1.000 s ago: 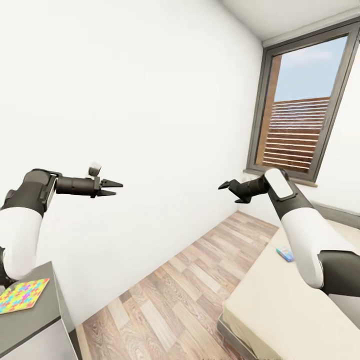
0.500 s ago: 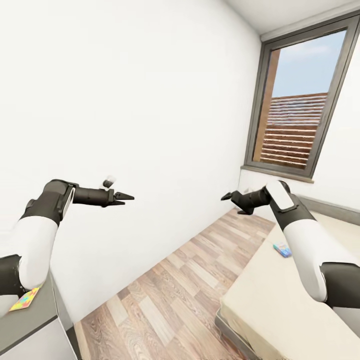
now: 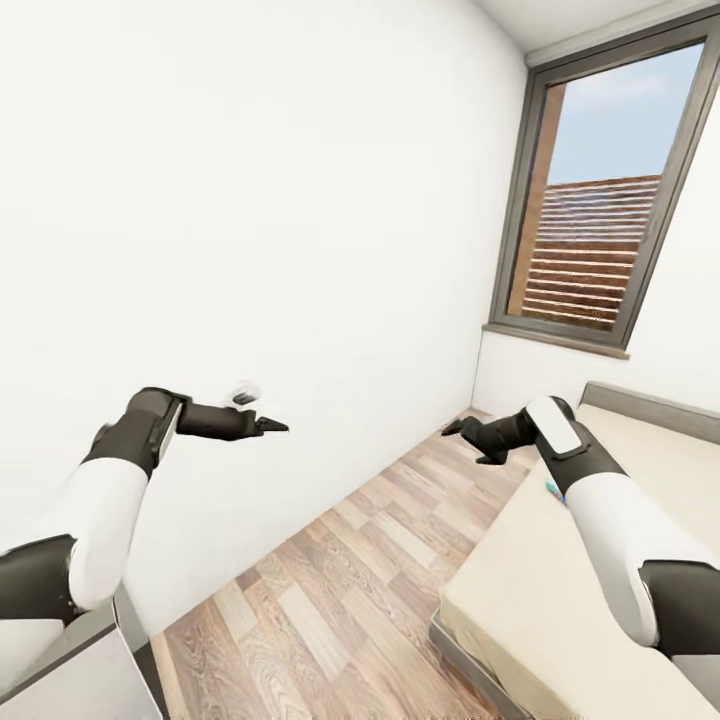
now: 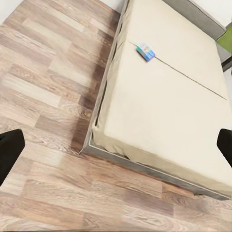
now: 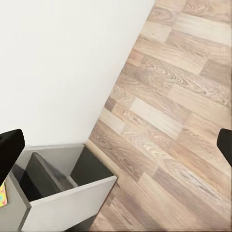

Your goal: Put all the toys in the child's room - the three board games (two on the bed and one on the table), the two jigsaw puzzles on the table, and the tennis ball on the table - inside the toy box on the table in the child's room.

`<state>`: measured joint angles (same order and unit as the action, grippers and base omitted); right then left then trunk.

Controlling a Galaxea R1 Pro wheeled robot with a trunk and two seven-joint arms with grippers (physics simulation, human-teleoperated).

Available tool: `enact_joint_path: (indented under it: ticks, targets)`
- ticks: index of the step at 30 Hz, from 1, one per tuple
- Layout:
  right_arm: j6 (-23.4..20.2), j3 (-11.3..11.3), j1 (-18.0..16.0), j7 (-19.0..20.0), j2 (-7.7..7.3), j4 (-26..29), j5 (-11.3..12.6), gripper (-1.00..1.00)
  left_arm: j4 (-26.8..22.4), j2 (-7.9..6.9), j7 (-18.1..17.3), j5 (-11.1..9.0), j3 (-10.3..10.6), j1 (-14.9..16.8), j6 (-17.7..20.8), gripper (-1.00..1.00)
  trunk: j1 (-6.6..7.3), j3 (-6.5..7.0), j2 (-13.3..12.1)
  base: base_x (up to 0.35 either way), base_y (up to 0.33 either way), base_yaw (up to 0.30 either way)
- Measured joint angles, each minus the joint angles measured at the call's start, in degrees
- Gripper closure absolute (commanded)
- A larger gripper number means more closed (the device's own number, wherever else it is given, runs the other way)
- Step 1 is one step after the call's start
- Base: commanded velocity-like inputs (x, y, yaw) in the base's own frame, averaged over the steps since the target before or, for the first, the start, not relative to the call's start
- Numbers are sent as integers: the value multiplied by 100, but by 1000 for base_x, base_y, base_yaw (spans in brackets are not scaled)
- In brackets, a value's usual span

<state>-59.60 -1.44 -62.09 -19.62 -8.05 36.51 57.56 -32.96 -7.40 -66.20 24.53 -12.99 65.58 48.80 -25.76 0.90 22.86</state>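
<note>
Game: small blue box [image 4: 145, 51] on the bed [image 4: 169, 111] — near its head end.
Nearer arm: right.
Tools: left tool [image 3: 272, 426], right tool [image 3: 462, 435] — both wide, empty.

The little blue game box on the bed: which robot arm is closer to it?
The right one. The small blue box lies on the bed right beside the right arm, which partly hides it in the head view. The left arm reaches out across the wooden floor, by the wall.

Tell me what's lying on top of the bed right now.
On the bed, the left wrist view shows one small blue board game lying flat on the beige cover. In the head view the right arm hides most of it, and a green patch at the bed's far corner is cut off.
</note>
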Motion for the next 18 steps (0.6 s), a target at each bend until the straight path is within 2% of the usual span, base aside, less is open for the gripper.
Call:
enact_joint_path:
  ticks: [3,13,18]
  targets:
    - [14,-2,270,1,0,18,-4,-100,3,99,362,-7,-1,-166,-71,-100,0,-29,-1,0,0,0]
    - [28,0,1056,4,-6,463,-3,-100,8,508,1102,-7,-33,-555,-456,-100,0,-122,0,0,0,0]
    - [56,13,1663,5,-8,910,-8,-100,19,743,1694,5,-70,-799,-709,-100,1,-147,-2,0,0,0]
